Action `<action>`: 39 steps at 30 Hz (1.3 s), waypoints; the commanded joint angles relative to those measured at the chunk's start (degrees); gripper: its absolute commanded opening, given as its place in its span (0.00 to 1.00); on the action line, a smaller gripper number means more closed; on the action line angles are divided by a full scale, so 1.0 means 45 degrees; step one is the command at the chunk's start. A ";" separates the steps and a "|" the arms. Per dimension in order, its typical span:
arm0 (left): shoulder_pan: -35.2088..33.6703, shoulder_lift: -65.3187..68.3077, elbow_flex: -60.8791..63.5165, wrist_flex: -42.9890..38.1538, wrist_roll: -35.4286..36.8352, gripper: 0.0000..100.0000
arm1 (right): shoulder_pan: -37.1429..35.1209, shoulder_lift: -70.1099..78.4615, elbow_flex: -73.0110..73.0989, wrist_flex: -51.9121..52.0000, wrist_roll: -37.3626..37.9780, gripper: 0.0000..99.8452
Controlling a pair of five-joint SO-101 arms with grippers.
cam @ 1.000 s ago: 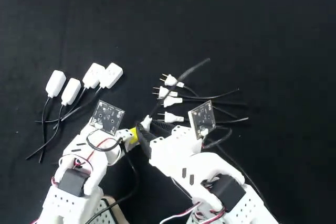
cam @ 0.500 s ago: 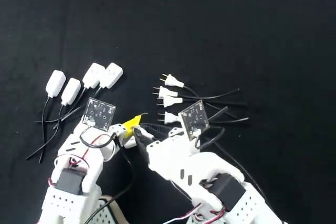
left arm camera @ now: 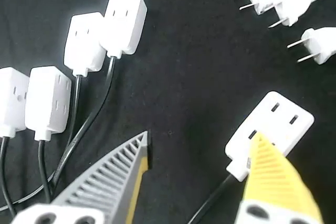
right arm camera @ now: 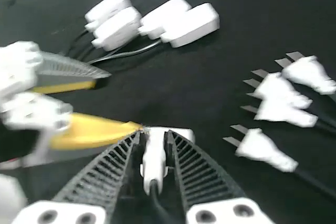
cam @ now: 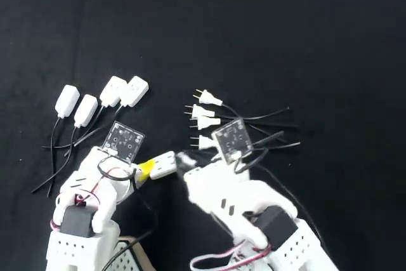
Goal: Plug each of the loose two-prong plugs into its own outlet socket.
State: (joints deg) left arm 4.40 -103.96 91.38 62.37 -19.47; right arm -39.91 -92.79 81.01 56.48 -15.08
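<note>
My right gripper point(right arm camera: 154, 136) is shut on a white two-prong plug point(right arm camera: 154, 162), whose front end is clear of a white socket point(right arm camera: 177, 132) lying on the black table. In the high view this socket point(cam: 163, 164) lies between the two arms, with the right gripper point(cam: 185, 160) at its right end. My left gripper point(left arm camera: 200, 139) is open, and its yellow finger point(left arm camera: 269, 170) rests against the same socket point(left arm camera: 273, 124). Several loose plugs point(cam: 204, 118) lie in a column just beyond the right arm. Several other white sockets point(cam: 101, 99) lie at the left.
Black cords point(cam: 63, 150) trail from the left sockets toward the near edge beside the left arm. The plugs' cords point(cam: 266, 125) run off to the right. The black table point(cam: 254, 36) stretches far back and right with bare cloth.
The right gripper drew back toward the near edge with the plug. The left arm pulled back and turned; the socket now lies level between the two grippers.
</note>
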 commanded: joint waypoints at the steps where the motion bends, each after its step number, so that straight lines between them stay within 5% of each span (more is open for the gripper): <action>1: -0.0752 -0.0098 -0.0830 -0.0039 -0.0156 0.30 | 0.1270 0.0049 0.0615 -0.0860 0.0957 0.01; 11: -0.4737 -0.0098 0.0264 -0.2930 -0.0078 0.30 | 0.1055 0.0674 -0.0049 -0.0215 0.0879 0.01; 20: -0.6320 -0.0078 0.0264 -0.1621 -0.0176 0.30 | 0.0957 0.8391 -0.3643 -0.1133 0.0313 0.01; 25: -0.7277 -0.0078 0.0967 -0.0840 -0.1641 0.30 | 0.0098 1.1634 -0.5714 -0.0684 -0.0195 0.01; 39: -0.6359 -0.0078 0.1319 0.0567 -0.3888 0.30 | -0.0547 1.7631 -1.0364 0.0586 -0.0254 0.01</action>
State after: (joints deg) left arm -25.58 -103.96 96.31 64.40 -35.74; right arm -41.85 -17.45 39.78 58.77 -15.69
